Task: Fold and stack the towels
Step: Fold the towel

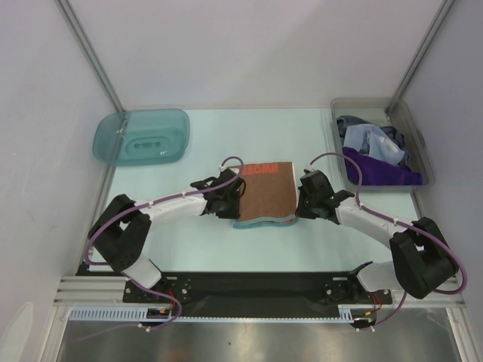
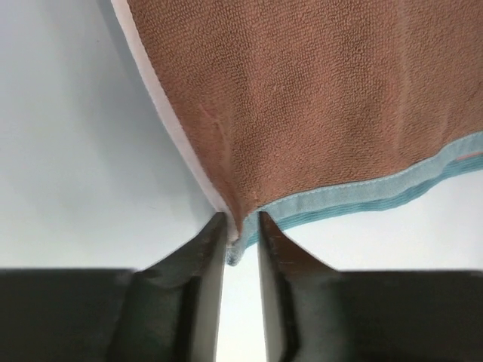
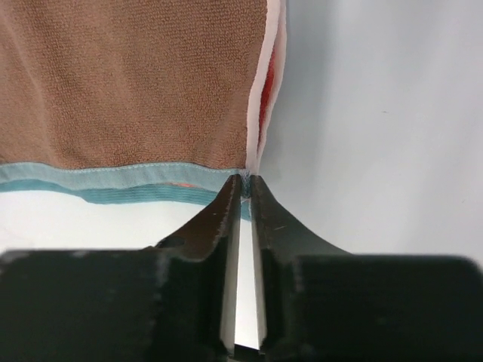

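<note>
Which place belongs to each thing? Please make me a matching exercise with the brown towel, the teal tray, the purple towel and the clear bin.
Things:
1. brown towel
2. teal tray
3. purple towel
4. clear bin

Places:
A. far right of the table
B. inside the bin
C. middle of the table
D. far left of the table

Pairs: 1-C, 2-D, 3-B, 4-A

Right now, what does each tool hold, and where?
Right tool pinches the brown towel by its near-right corner; its near-left corner sits inside the left tool, grip uncertain.
</note>
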{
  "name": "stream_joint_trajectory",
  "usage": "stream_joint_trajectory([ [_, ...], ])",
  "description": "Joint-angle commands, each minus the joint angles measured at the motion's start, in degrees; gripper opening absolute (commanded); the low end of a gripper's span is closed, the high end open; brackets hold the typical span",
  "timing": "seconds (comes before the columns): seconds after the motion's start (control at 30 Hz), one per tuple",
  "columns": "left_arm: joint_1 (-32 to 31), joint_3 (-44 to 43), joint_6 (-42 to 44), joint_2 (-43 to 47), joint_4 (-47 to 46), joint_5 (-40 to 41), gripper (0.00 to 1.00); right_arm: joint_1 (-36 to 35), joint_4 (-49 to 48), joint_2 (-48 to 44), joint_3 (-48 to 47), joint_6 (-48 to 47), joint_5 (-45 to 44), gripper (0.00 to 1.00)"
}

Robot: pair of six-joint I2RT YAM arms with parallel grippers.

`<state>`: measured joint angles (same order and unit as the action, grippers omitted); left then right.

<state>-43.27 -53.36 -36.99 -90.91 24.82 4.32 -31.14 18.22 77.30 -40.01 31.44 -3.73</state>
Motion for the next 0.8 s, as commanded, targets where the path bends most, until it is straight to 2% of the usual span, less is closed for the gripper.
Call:
stream_joint_trajectory([
  [0.0, -0.7, -2.2, 0.6, 0.0, 0.9, 0.9, 0.26, -0.4, -0.8, 0.0, -2.4, -0.2, -0.8, 0.11],
  [0.07, -0.7, -2.2, 0.7, -0.3, 1.0, 0.8, 0.18, -0.4, -0.7, 0.1, -2.5, -0.2, -0.7, 0.05],
  [0.1, -0.7, -2.3, 0.6, -0.6, 1.0, 0.8, 0.10, -0.4, -0.6, 0.1, -2.6, -0.2, -0.8, 0.04],
  [0.17, -0.7, -2.4, 0.6, -0.8, 1.5, 1.0, 0.02, -0.5, -0.3, 0.2, -2.8, -0.2, -1.1, 0.05],
  [0.27, -0.7, -2.6, 0.5, -0.8, 2.0, 1.5, 0.00, -0.6, 0.3, 0.1, -3.0, -0.5, -1.7, 0.22],
  [0.33, -0.7, -2.8, 0.6, -0.8, 2.2, 1.8, 0.12, -0.5, 0.3, 0.0, -3.0, -0.7, -1.7, 0.20],
  [0.37, -0.7, -2.9, 0.6, -0.9, 2.3, 1.7, 0.18, -0.5, 0.2, 0.1, -2.8, -0.7, -1.6, 0.12],
  [0.4, -0.7, -2.9, 0.6, -0.8, 2.3, 1.7, 0.25, -0.6, 0.1, 0.2, -2.9, -0.6, -1.5, 0.07],
  [0.47, -0.8, -2.8, 0.6, -0.8, 2.2, 1.6, 0.26, -0.7, -0.2, 0.3, -2.7, -0.4, -1.4, 0.00],
  [0.53, -0.9, -2.8, 0.4, -0.8, 2.3, 1.5, 0.30, -0.7, -0.3, 0.5, -2.8, -0.4, -1.4, 0.00],
  [0.6, -0.9, -2.8, 0.3, -0.5, 2.5, 1.7, 0.38, -0.8, 0.0, 0.6, -2.9, -0.3, -1.6, 0.00],
  [0.63, -0.9, -2.9, 0.4, -0.4, 2.7, 1.9, 0.39, -0.8, 0.1, 0.6, -3.0, -0.4, -1.6, 0.03],
  [0.67, -0.9, -2.8, 0.3, -0.2, 3.0, 2.0, 0.39, -0.9, 0.4, 0.5, -3.1, -0.4, -1.9, 0.16],
  [0.7, -0.9, -2.8, 0.3, 0.3, 3.0, 2.3, 0.41, -0.9, 0.5, 0.5, -3.1, -0.4, -2.0, 0.19],
  [0.77, -0.9, -2.9, 0.1, 1.1, 3.8, 3.2, 0.42, -0.9, 0.6, 0.4, -3.0, -0.5, -1.9, 0.19],
])
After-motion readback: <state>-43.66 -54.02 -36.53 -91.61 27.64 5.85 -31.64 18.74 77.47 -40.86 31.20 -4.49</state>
